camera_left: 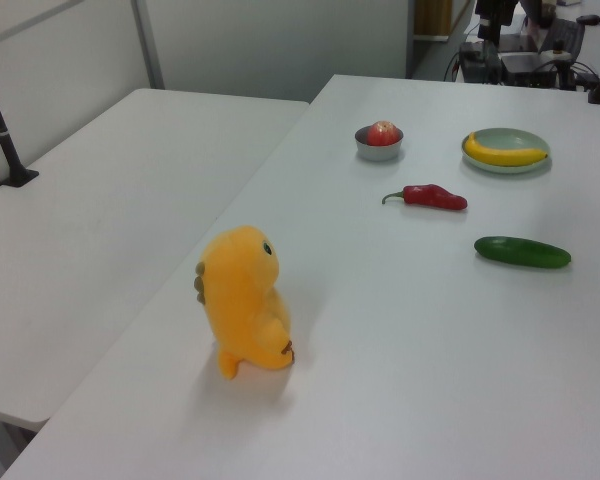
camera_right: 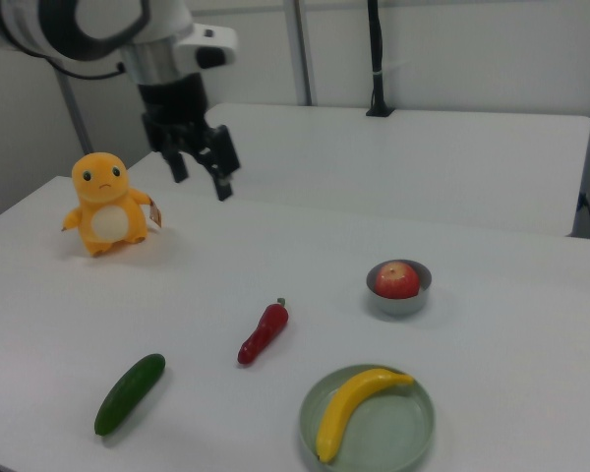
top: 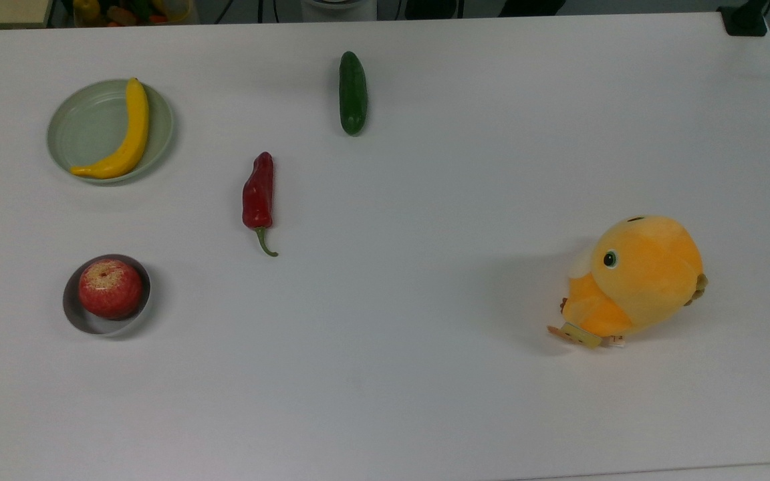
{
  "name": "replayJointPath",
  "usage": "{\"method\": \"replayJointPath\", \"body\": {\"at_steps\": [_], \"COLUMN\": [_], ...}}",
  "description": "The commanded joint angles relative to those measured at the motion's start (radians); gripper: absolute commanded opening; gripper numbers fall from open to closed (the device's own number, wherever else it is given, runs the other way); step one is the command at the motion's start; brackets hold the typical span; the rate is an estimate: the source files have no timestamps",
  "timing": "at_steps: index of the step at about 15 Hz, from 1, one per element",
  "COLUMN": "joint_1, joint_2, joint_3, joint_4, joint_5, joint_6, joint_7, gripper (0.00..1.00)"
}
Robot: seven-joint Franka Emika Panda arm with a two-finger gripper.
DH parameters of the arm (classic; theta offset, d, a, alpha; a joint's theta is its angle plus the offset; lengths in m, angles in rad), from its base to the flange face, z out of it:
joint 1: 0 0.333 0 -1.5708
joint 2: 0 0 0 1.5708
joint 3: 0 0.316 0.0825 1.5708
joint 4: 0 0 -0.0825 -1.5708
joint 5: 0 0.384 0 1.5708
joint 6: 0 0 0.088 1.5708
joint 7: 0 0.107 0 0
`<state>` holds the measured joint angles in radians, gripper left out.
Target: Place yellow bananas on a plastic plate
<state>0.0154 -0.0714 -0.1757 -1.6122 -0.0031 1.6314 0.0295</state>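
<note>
The yellow bananas are one curved banana lying inside the pale green plastic plate at the top view's upper left. In the left view the banana rests in the plate at the far right of the table. The right view has the banana and plate at the near edge. My gripper hangs high above the table in the right view, far from the plate. It is open with nothing between its fingers.
A red chilli pepper and a dark green cucumber lie mid-table. A red apple sits in a grey bowl at the top view's lower left. An orange plush toy stands at the top view's right.
</note>
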Motion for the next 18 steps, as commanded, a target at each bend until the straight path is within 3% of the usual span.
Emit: {"method": "replayJointPath", "body": {"at_steps": [1,4,9,12,18], "joint_1": [0.109,0.173,0.143,0.129,0.124], "joint_2": [-0.025,-0.010,0.030,0.030,0.028], "joint_3": [-0.008,-0.007,0.058,0.058,0.050], "joint_4": [-0.009,-0.015,-0.044,-0.054,-0.049], "joint_5": [0.011,0.012,0.022,0.028,0.043], "joint_6": [-0.048,-0.025,0.117,0.123,0.111], "joint_7": [0.084,0.087,0.041,-0.080,-0.075], "gripper": [1.00,1.00,1.00,1.00,1.00]}}
